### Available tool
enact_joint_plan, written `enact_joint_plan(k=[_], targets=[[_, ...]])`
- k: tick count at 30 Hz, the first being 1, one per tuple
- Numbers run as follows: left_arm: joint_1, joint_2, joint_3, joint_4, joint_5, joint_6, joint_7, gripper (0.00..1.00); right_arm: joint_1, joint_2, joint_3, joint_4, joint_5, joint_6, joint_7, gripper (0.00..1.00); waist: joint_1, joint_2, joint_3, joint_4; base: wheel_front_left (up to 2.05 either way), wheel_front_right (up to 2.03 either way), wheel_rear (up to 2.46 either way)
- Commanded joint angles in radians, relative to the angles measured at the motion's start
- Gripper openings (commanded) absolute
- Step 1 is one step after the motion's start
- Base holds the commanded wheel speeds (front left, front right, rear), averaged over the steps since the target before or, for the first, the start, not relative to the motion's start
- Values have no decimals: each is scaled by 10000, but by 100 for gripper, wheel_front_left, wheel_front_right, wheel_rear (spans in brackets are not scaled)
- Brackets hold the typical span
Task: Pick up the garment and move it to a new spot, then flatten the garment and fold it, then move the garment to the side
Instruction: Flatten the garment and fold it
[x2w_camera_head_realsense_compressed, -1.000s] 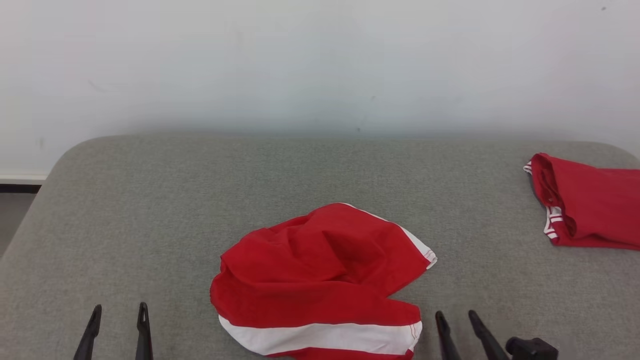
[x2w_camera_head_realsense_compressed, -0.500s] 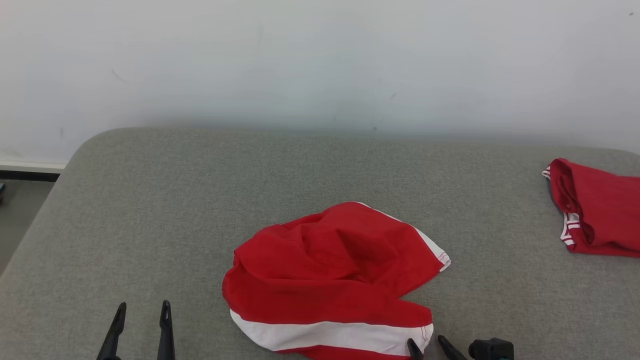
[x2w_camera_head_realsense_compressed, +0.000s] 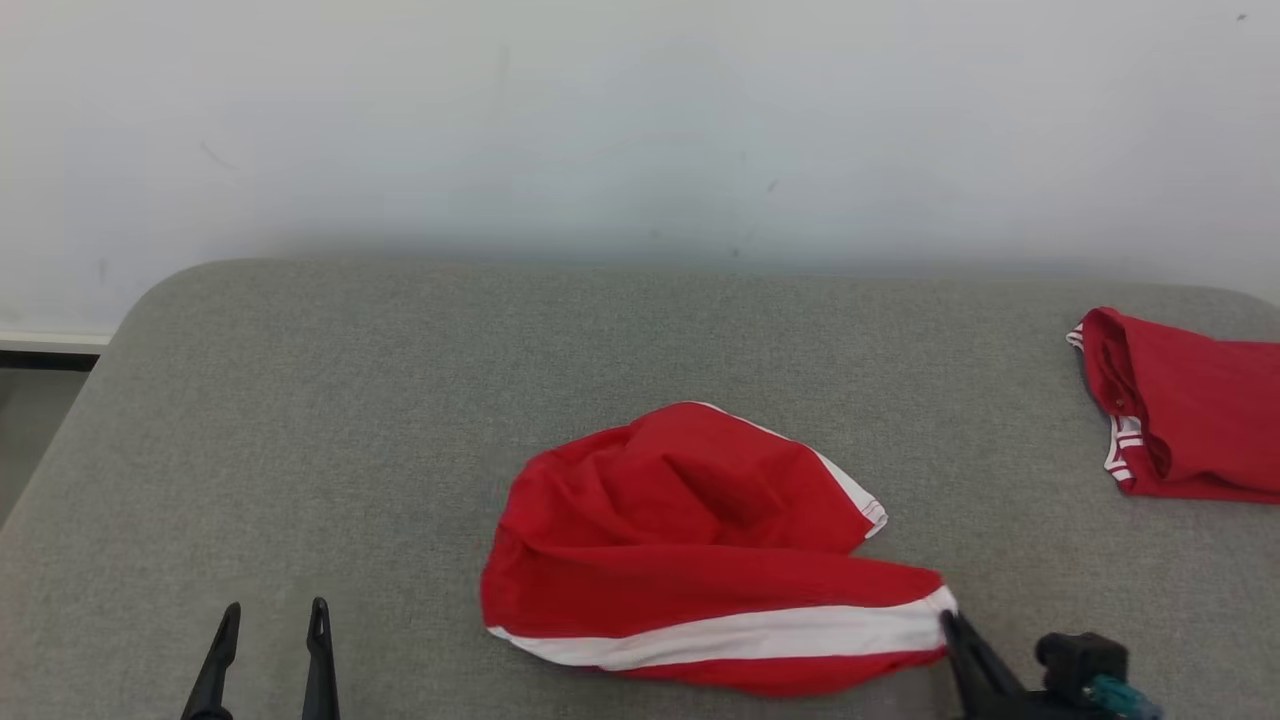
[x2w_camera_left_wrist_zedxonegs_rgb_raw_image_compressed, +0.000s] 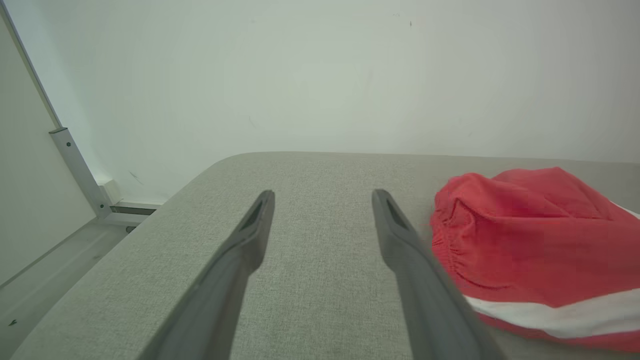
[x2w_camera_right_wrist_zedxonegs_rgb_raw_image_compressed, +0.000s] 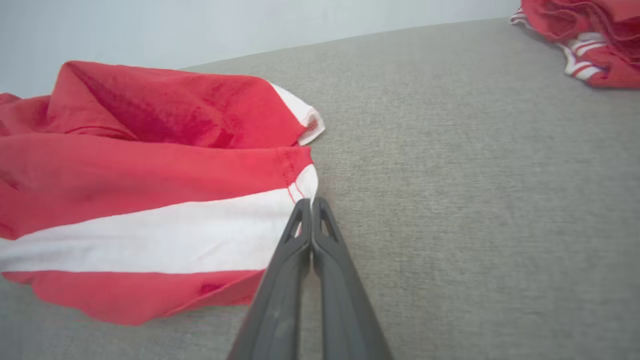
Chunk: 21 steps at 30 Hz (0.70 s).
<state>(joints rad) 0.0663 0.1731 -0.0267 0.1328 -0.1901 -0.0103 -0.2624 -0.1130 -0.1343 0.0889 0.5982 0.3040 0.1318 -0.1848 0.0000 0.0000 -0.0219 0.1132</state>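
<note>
A crumpled red garment (x2w_camera_head_realsense_compressed: 690, 540) with a white stripe lies at the front middle of the grey padded table (x2w_camera_head_realsense_compressed: 500, 360). My right gripper (x2w_camera_head_realsense_compressed: 950, 622) is shut on the striped hem corner at the garment's lower right, and that edge is stretched out toward it. In the right wrist view the two fingers (x2w_camera_right_wrist_zedxonegs_rgb_raw_image_compressed: 311, 205) press together on the white hem of the garment (x2w_camera_right_wrist_zedxonegs_rgb_raw_image_compressed: 150, 165). My left gripper (x2w_camera_head_realsense_compressed: 270, 625) stands open over bare table, left of the garment and apart from it. In the left wrist view the garment (x2w_camera_left_wrist_zedxonegs_rgb_raw_image_compressed: 525, 240) lies just right of the open gripper (x2w_camera_left_wrist_zedxonegs_rgb_raw_image_compressed: 322, 195).
A second red garment with white trim (x2w_camera_head_realsense_compressed: 1190, 410) lies folded at the table's right edge, and the right wrist view shows it at the upper right (x2w_camera_right_wrist_zedxonegs_rgb_raw_image_compressed: 585, 45). A pale wall stands behind the table. The floor (x2w_camera_left_wrist_zedxonegs_rgb_raw_image_compressed: 45, 270) drops away past the table's left edge.
My right gripper has shut on the garment's lower right hem corner and drawn it to the right, stretching the striped edge. The left gripper stays open. The camera has shifted slightly.
</note>
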Motion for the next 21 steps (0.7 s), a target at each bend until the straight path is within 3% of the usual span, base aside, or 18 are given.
enact_joint_plan(k=[1, 7, 12, 13, 14, 21], targets=[[61, -86, 39, -11, 52, -53, -32, 100, -21, -283, -254, -38, 77, -27, -89, 0, 0, 0, -23, -94, 0, 0, 0], [36, -272, 120, 68, 183, -181, -32, 100, 253, -1276, -1074, -253, 277, -27, 117, 0, 0, 0, -38, -261, 0, 0, 0], [5, -365, 185, 207, 282, -332, -32, 100, 305, -1495, -1206, -404, 415, -27, 207, 0, 0, 0, -67, -399, 0, 0, 0], [-17, -383, 184, 245, 294, -384, -32, 100, 293, -1475, -1201, -452, 376, -27, 167, 81, 0, 0, -78, -415, 0, 0, 0], [-34, -388, 177, 301, 304, -415, -32, 100, 295, -1428, -1185, -493, 363, -27, 129, 100, 0, 0, -91, -426, 0, 0, 0], [-13, -473, -144, 785, 443, -730, -32, 100, 612, -1291, -1281, -960, 209, -27, -329, 100, 0, 0, -158, -464, 0, 0, 0]])
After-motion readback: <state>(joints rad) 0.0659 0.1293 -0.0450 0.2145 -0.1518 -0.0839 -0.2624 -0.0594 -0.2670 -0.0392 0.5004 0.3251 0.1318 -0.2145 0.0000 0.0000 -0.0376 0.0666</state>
